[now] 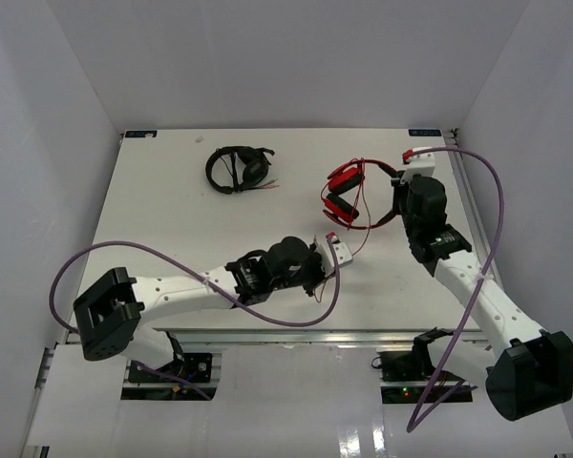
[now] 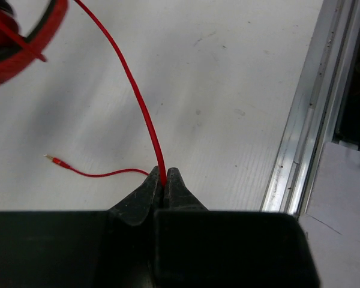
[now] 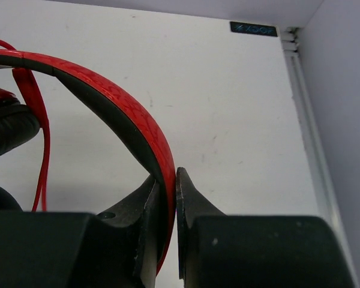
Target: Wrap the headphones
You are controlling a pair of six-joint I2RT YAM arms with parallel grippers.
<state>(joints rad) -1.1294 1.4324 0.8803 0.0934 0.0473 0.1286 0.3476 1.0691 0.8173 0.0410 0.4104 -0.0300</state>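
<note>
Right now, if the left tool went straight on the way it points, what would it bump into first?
Probably the table top: the left tool, shut on the red cable, faces bare table, with the headphones off to the left of its line. It's tilted down, so the table comes first; depth is unclear.

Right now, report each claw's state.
Left claw: shut on the long thin red cable.
Right claw: shut on the headband of the red over-ear headphones.

Even, diffuse white light fills the overhead view. The bench [image 1: 172,191] is bright, almost washed out, and shadows are faint and soft-edged. The glossy floor [image 1: 363,434] glares at 6 o'clock. In the wrist views, the black fingers [image 2: 141,201] look dark and slightly blurred.
</note>
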